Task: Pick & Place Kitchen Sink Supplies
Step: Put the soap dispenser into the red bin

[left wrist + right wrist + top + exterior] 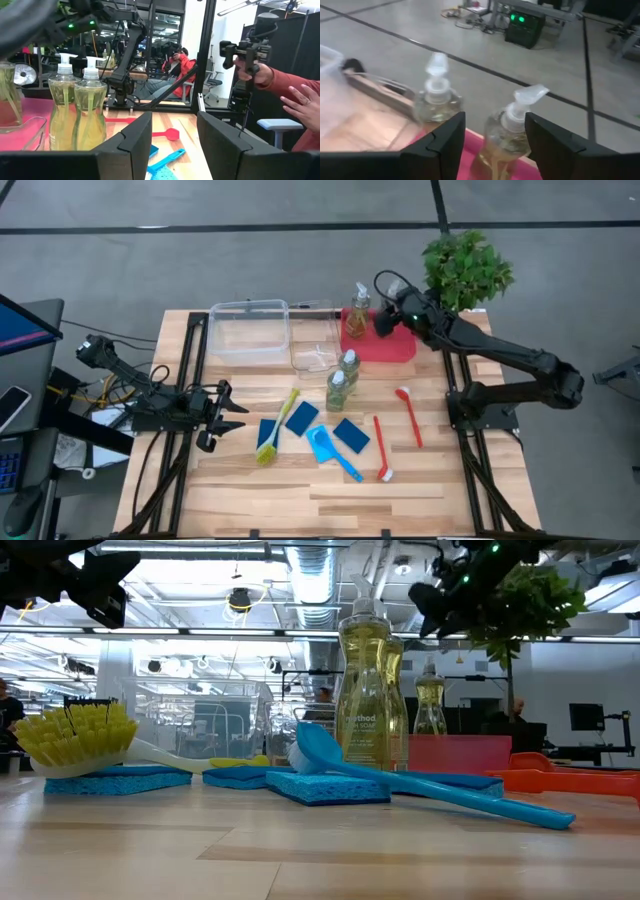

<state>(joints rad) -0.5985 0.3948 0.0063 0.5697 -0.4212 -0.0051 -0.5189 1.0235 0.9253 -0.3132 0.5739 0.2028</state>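
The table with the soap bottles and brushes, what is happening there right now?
The right gripper hangs open at the red tray, where two soap bottles stand. Two more bottles, blue sponges and brushes lie on the table. The left gripper waits open near the green brush.

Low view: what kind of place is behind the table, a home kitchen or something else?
Likely a robotics lab or workshop, not a kitchen: exposed ceiling ducts and lights, monitors along the back, and in the left wrist view a seated person among equipment frames.
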